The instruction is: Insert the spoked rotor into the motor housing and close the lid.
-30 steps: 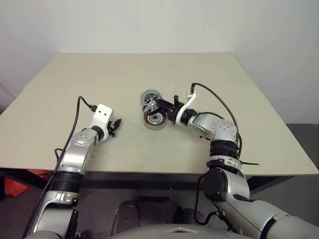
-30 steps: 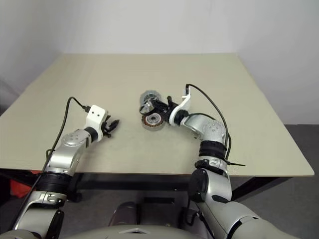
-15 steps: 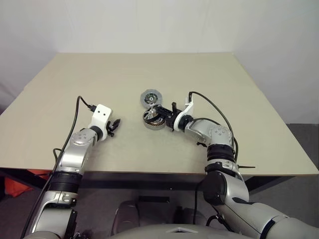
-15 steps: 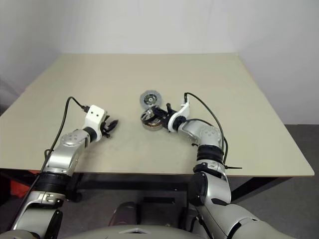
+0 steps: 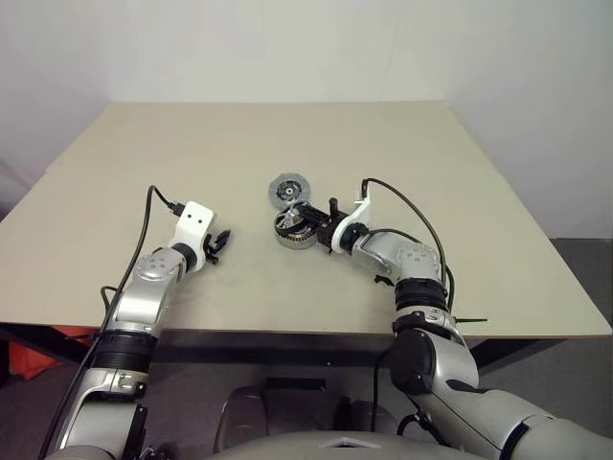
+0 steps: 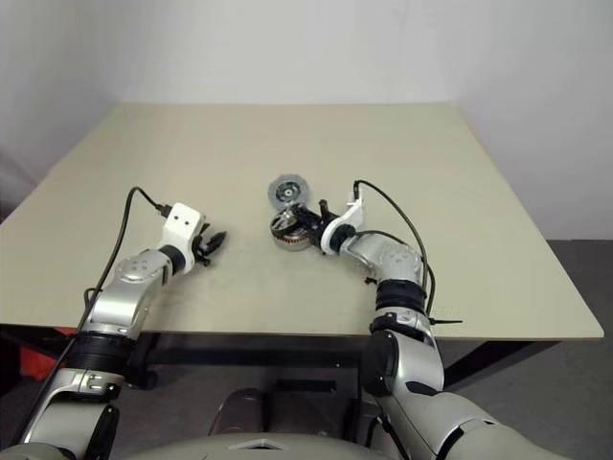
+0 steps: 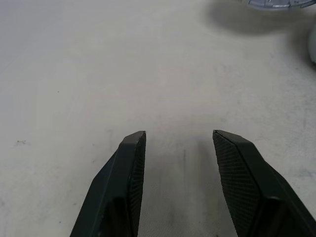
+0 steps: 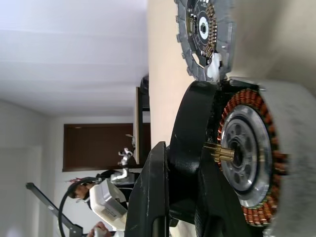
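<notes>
The motor housing [image 5: 297, 235] is a silver cup with copper windings [image 8: 256, 215] lying near the table's middle. Its grey lid [image 5: 287, 189] lies open flat just behind it, joined at the rim. The black-rimmed spoked rotor [image 8: 190, 138] stands tilted on edge over the housing, its brass shaft tip close to the silver hub. My right gripper [image 5: 309, 227] is shut on the rotor's rim, reaching in from the right. My left gripper [image 7: 179, 136] hovers open and holds nothing, well to the left of the housing [image 5: 223, 241].
The tan table [image 5: 192, 153] carries nothing else. Its front edge runs just below both arms. A black cable loops over each wrist.
My right gripper has come down with the rotor, from in front of the lid to the housing's opening. The left arm has not moved.
</notes>
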Controlling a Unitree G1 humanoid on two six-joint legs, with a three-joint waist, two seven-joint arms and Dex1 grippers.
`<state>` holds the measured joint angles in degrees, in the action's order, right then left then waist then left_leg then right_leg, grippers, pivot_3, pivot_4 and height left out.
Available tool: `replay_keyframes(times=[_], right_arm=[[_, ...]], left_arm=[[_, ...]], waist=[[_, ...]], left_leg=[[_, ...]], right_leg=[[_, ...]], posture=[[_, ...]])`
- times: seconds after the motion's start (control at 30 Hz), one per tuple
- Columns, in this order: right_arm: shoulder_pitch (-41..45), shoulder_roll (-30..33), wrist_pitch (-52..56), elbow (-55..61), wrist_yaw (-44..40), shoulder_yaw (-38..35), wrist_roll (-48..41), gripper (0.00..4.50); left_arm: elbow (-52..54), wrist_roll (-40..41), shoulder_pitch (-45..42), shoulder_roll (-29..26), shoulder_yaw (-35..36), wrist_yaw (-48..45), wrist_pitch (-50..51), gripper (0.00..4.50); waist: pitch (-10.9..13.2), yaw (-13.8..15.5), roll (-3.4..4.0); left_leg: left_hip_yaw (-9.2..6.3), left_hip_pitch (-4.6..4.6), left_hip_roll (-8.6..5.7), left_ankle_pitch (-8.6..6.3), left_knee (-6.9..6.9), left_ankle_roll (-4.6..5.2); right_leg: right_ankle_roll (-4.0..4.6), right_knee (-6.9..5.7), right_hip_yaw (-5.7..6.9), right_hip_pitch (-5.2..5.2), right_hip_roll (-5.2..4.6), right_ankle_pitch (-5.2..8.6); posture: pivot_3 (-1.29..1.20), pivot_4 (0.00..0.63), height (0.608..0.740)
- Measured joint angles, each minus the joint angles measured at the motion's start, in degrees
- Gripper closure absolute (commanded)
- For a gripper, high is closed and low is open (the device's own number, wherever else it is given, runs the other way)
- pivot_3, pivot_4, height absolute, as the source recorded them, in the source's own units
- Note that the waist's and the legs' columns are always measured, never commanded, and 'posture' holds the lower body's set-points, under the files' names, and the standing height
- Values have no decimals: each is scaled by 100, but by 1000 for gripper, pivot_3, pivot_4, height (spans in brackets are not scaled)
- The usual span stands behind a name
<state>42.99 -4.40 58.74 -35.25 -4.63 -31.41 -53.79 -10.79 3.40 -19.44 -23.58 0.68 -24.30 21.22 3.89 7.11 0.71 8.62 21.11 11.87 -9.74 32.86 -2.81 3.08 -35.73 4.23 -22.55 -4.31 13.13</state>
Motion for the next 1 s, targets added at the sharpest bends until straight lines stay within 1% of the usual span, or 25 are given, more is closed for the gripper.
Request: replay_keyframes(times=[0.1,0.37,0.63,1.0], right_arm=[[-1,41,0,-29,9,12,50,2198],[-5,128,103,65,-191,239,98,2198],[-52,281,249,698,-686,681,135,2198],[-165,321,218,851,-783,766,204,2198]], left_arm=[[2,-3,4,-4,0,0,1,2227],[2,-8,4,-3,-8,0,0,2227],[-5,-25,0,-3,-17,-21,-11,2227],[-7,-48,-7,-2,-31,-44,-14,2227]], waist=[[0,-1,0],[0,-3,0],[0,1,0],[0,0,0]], left_leg=[[0,2,0,0,0,0],[0,5,0,0,-1,0],[0,9,0,0,-1,0],[0,7,0,0,-1,0]], right_leg=[[0,0,0,-3,0,0],[1,0,0,-5,0,0],[0,2,0,-7,0,0],[1,1,0,-7,0,0]], posture=[[0,0,740],[0,0,740],[0,0,740],[0,0,740]])
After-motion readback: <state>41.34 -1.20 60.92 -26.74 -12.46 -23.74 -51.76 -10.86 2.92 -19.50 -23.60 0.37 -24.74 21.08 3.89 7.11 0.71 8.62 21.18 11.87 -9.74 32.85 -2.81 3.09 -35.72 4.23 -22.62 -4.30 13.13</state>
